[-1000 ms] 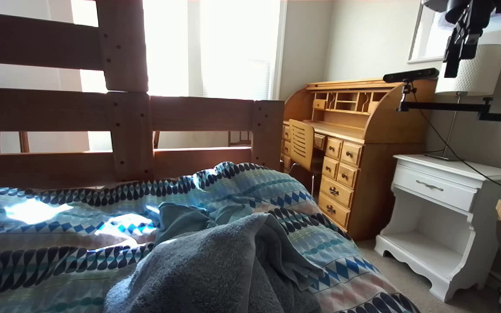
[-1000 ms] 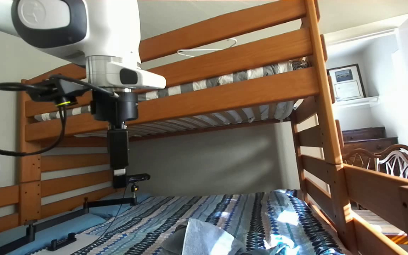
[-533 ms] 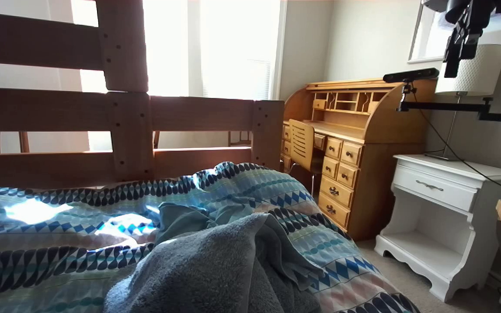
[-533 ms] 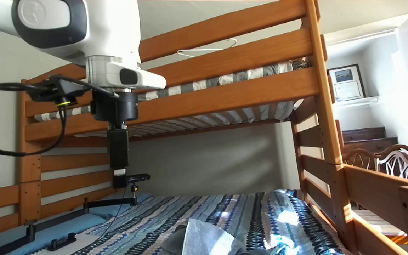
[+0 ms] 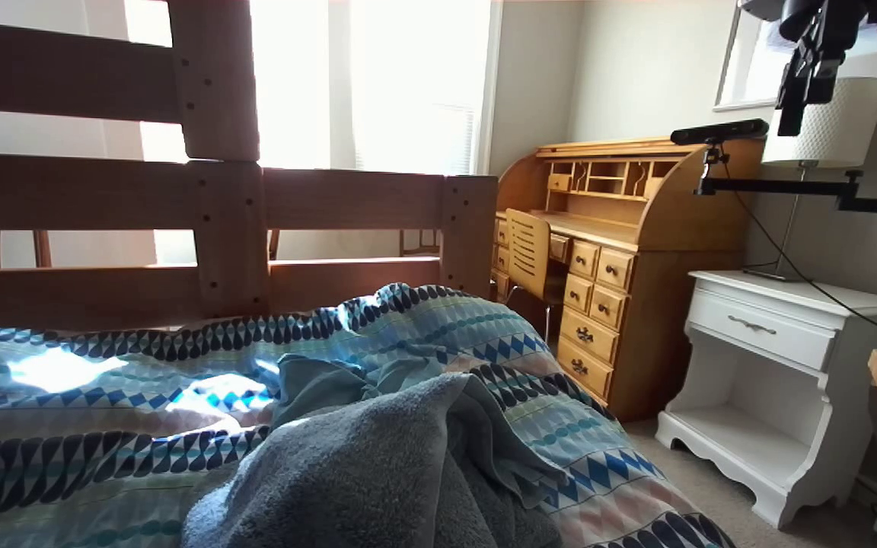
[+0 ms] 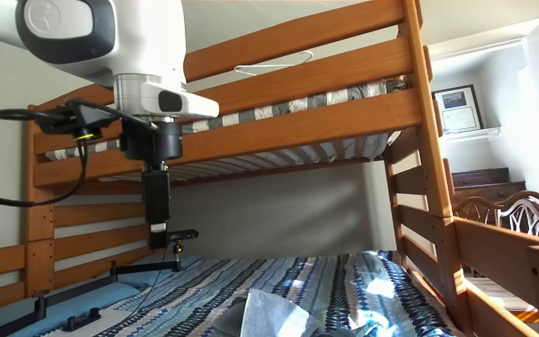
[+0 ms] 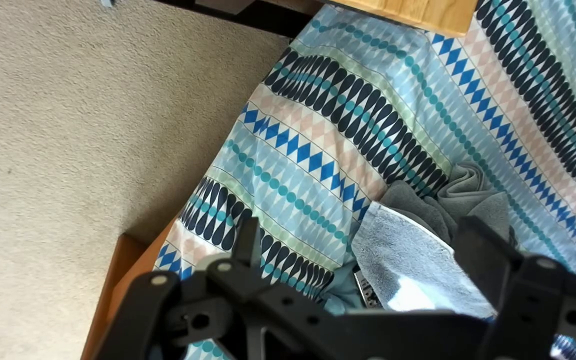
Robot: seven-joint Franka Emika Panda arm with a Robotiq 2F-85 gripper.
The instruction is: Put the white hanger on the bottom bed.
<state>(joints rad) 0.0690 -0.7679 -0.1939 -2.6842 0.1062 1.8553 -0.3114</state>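
The white hanger (image 6: 269,66) lies across the gap between the upper bunk's top side rails, with its hook to the right. It does not show in the wrist view. The bottom bed (image 6: 297,281) has a blue-teal-white patterned quilt, which also shows in an exterior view (image 5: 103,468) and in the wrist view (image 7: 288,175). A rumpled grey blanket (image 6: 269,313) lies on it. My gripper (image 6: 158,238) points down, left of and well below the hanger, above the bed. In the wrist view my gripper (image 7: 368,250) has its fingers wide apart with nothing between them.
The upper bunk's orange-brown rails (image 6: 297,126) stand behind the arm. A black camera (image 6: 183,235) on a black bar (image 6: 145,267) is near the gripper. A white nightstand (image 5: 762,320), a lamp (image 5: 834,125) and a roll-top desk (image 5: 690,320) stand beyond the bed.
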